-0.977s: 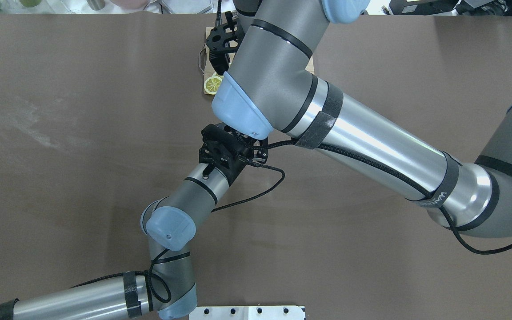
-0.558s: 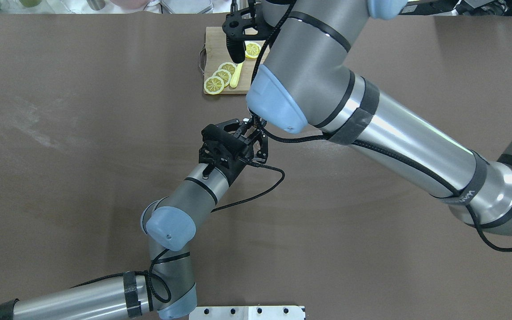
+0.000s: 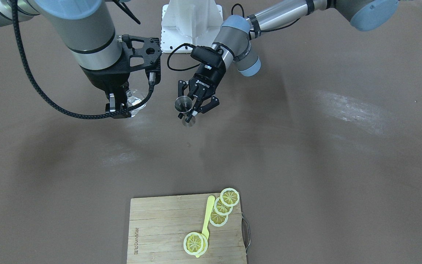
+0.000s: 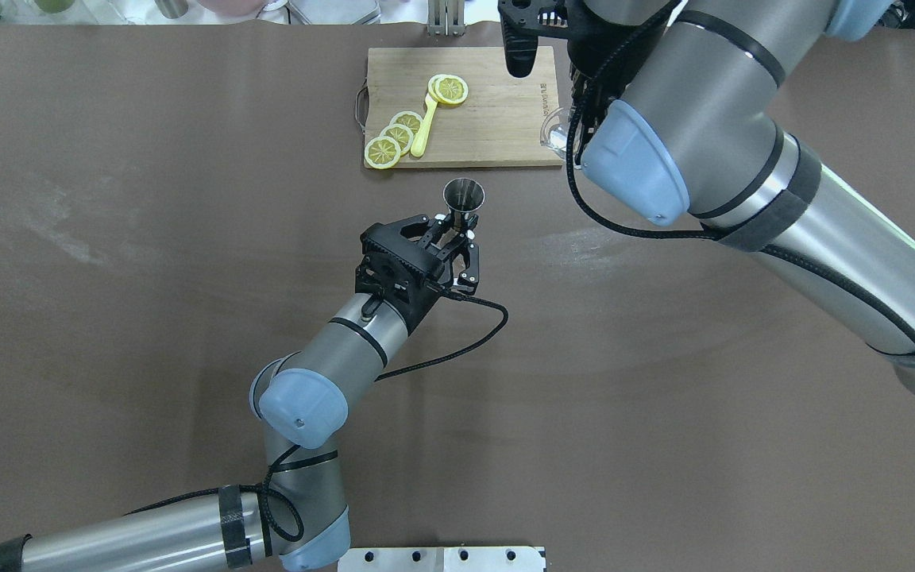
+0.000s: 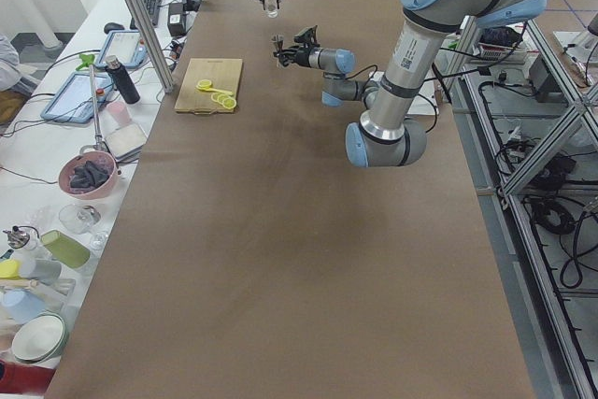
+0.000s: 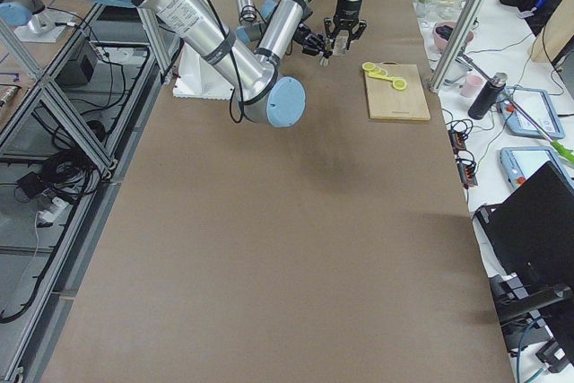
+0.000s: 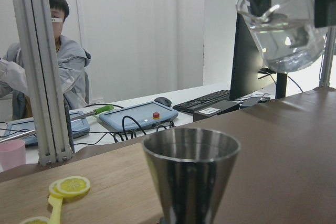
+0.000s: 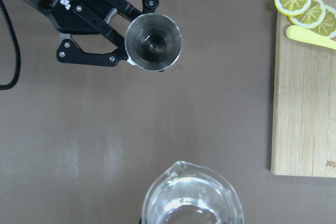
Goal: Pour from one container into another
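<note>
Tabletop [image 4: 148,278]: a wide brown surface that carries everything.
Right arm [image 4: 743,159]: it reaches to the far side of the tabletop and ends beside the right edge of the board.
Left arm [image 4: 346,349]: it comes from the near left corner and bends toward the middle of the tabletop.
Cutting board [image 4: 489,127]: wooden, flat on the far side of the tabletop, with a metal handle on its left short side in the overhead view.
Right tool [image 3: 123,106]: it points downward and is clenched on the clear glass.
Left tool [image 4: 453,226]: it lies nearly horizontal, and its fingers grasp the jigger at the narrow waist.
Clear glass [image 8: 191,200]: it has a small pouring lip. It is held in the air by the right tool, higher than the rim of the jigger in the left wrist view. It is to the side of the jigger and apart from it, near the right edge of the board.
Jigger [image 4: 464,195]: steel, upright, open cone on top, between the left tool and the board. Its base does not touch the tabletop.
Lemon slices [image 4: 384,151]: they lie on the left part of the board, some overlapping.
Yellow utensil [image 4: 423,131]: it lies on the board between the slices, one end under a slice.
</note>
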Available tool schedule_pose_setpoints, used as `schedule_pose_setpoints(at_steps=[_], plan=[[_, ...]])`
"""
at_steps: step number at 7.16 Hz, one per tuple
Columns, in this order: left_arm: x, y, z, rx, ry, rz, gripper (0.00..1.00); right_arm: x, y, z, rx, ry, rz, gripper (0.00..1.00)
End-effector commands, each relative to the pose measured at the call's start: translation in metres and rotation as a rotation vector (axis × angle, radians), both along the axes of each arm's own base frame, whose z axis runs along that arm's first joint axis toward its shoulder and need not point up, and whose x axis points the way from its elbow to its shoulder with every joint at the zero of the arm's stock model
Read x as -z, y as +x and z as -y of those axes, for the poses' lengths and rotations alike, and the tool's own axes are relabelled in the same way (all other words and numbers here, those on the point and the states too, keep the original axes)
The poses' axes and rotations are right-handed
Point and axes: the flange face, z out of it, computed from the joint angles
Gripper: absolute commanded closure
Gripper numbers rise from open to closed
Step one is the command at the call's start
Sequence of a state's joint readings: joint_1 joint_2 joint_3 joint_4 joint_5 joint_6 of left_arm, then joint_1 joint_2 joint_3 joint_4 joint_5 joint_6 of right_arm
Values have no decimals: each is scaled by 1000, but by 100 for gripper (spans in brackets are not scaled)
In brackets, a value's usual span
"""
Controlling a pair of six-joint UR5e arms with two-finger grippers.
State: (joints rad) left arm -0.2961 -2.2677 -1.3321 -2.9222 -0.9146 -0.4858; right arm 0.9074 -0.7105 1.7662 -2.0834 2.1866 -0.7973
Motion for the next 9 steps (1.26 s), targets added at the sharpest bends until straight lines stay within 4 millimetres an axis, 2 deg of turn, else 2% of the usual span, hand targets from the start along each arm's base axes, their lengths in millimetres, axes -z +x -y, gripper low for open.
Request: schedule_pose_setpoints(at_steps=[1, 3, 4, 5, 6, 7, 8, 9], plan=[[-3, 1, -1, -44, 12, 8, 100, -38, 22, 2, -10, 45, 97, 100], [-41, -19, 13, -15, 8, 22, 100, -74, 39, 2, -12, 59, 165, 100], [-74, -32, 11, -10, 10, 17, 100, -94, 46, 1, -27, 49, 205, 100], [-90, -46, 12, -2, 22, -15, 100, -112, 57, 0, -36, 43, 244, 100], [-100, -62, 26, 33, 48, 17, 100, -137, 72, 0, -35, 34, 275, 100], [-102, -69, 34, 52, 53, 32, 100, -156, 88, 2, -38, 17, 299, 100], [-116, -79, 39, 64, 47, 48, 100, -173, 102, 1, -37, 15, 326, 100], [-150, -99, 39, 75, 38, 65, 100, -189, 114, 7, -41, 23, 351, 100]])
